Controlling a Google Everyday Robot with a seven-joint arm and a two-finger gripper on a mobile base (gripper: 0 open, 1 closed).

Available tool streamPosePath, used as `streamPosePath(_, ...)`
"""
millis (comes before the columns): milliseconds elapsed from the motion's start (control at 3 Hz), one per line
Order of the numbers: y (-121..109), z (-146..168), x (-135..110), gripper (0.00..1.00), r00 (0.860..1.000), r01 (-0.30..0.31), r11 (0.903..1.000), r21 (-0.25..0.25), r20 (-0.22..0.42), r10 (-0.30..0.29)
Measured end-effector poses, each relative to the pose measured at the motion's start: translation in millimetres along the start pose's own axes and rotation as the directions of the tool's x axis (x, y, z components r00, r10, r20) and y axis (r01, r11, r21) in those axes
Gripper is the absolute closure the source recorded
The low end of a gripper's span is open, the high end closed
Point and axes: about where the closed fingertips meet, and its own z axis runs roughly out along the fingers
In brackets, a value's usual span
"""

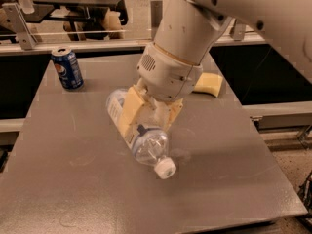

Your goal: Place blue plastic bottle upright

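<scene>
The bottle [151, 147] is clamped mid-body by the tool [148, 121], tilted with its cap pointing toward the camera. Pretty sure it should be swung cap-up first, then lowered squarely onto the surface [73, 184].

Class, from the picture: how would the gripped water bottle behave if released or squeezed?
Round-bodied and held tilted over the table, the bottle would probably roll if released. Its clear wall likely dents under the gripper clamped around its middle.
</scene>
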Motion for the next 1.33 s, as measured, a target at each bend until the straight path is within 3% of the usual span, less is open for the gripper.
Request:
streamPosePath(333, -12.6, -7.0, 1.4, 1.0, 0.98, -0.193, 0.976, 0.101, -0.034, 0.197)
streamPosePath(667, -15.6, -13.2, 2.6, 1.0, 0.921, -0.362, 0.9185, 0.158, -0.094, 0.379)
streamPosePath(1000, -16.3, -22.8, 9.7, 1.0, 0.829, -0.498, 0.8389, 0.219, -0.163, 0.535)
streamPosePath(1333, -17.3, -23.4, 9.6, 1.0, 0.829, -0.498, 0.8384, 0.221, -0.162, 0.535)
